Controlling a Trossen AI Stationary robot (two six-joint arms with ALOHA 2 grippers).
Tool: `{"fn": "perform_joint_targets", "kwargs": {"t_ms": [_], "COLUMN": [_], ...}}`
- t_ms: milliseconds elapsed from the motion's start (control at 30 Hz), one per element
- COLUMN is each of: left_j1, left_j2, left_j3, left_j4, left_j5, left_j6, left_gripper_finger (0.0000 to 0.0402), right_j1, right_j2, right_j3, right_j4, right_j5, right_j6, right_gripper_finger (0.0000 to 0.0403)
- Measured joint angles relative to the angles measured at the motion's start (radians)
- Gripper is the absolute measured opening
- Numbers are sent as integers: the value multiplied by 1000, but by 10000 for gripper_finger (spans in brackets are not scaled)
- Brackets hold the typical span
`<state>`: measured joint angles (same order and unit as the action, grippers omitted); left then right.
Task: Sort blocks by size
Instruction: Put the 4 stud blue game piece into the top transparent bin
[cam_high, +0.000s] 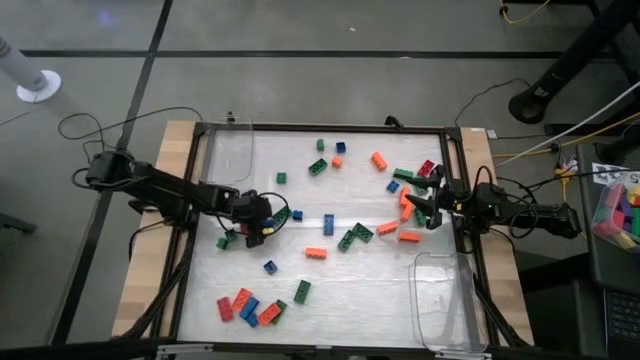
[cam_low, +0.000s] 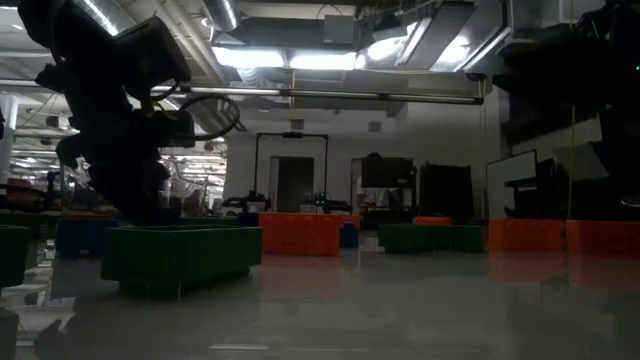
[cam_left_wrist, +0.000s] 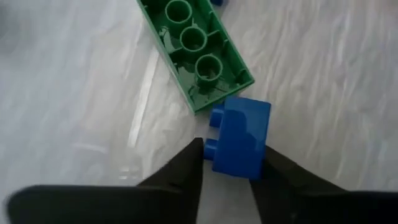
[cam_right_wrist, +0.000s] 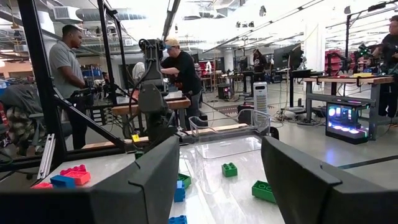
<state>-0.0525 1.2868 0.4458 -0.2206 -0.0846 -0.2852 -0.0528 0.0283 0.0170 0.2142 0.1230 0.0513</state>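
Note:
A small blue block (cam_left_wrist: 241, 135) lies on its side on the white table sheet, studs sideways, against the end of a long green block (cam_left_wrist: 196, 50) that lies underside up. My left gripper (cam_left_wrist: 230, 168), at the table's left middle (cam_high: 262, 226), slants down with its fingers closed in on the blue block. My right gripper (cam_right_wrist: 221, 180) hangs open above the table's right edge (cam_high: 428, 207), holding nothing. Several red, orange, green and blue blocks (cam_high: 330, 225) lie scattered across the sheet. My left gripper pinches the small blue block between its two fingers, one fingertip (cam_left_wrist: 194, 152) at the studded face (cam_left_wrist: 214, 146), the other on the opposite face (cam_left_wrist: 264, 155). The fingers slant down from the table's left side. Whether the block is clear of the sheet, I cannot tell.
A clear tray (cam_high: 232, 150) sits at the far left corner and another (cam_high: 445, 300) at the near right. A cluster of red, blue, orange and green blocks (cam_high: 250, 305) lies near left; another cluster (cam_high: 405, 195) lies under my right gripper. People stand beyond the table (cam_right_wrist: 68, 74).

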Motion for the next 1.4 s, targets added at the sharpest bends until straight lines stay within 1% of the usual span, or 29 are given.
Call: {"fn": "perform_joint_targets", "kwargs": {"t_ms": [33, 67, 167, 333, 500, 633, 700, 767, 867, 967, 1033, 1100, 1233, 1400], "left_j1": [0, -1, 0, 0, 8, 43, 68, 98, 148, 199, 234, 269, 331, 393], "left_j2": [-7, -14, -35, -80, -145, -209, -248, -289, -355, -417, -446, -464, -468, -447], "left_j3": [-1, -1, 14, 80, 155, 199, 212, 224, 235, 236, 236, 236, 235, 235], "left_j4": [-3, -4, -12, -9, -9, -7, -16, -40, -127, -226, -296, -364, -452, -504], "left_j5": [10, 11, 13, 10, 7, -10, -49, -112, -249, -385, -446, -485, -501, -502], "left_j6": [0, -1, -20, -22, 62, 119, 143, 166, 181, 143, 92, 31, -50, -62], "left_gripper_finger": [75, 71, 71, 71, 72, 80, 80, 76, 75, 81, 83, 84, 85, 87], "right_j1": [0, 0, 0, 0, 0, 0, 0, 0, 1, 1, 1, 1, 0, 0], "right_j2": [0, 0, 0, 0, 0, 0, 0, 0, 0, 0, 0, 0, 0, 0], "right_j3": [0, 0, 0, 0, 0, 0, 0, 0, 0, 0, 0, 0, 0, 0], "right_j4": [0, 0, 1, 2, 1, -5, -6, -6, -7, -26, -48, -66, -85, -86], "right_j5": [0, 0, 0, 0, 18, 26, 26, 33, 88, 125, 149, 170, 213, 234], "right_j6": [0, 0, 0, 0, 0, 0, 0, 4, 40, 45, 45, 45, 45, 45], "right_gripper_finger": [227, 227, 227, 227, 227, 227, 227, 227, 227, 227, 227, 227, 227, 227]}}
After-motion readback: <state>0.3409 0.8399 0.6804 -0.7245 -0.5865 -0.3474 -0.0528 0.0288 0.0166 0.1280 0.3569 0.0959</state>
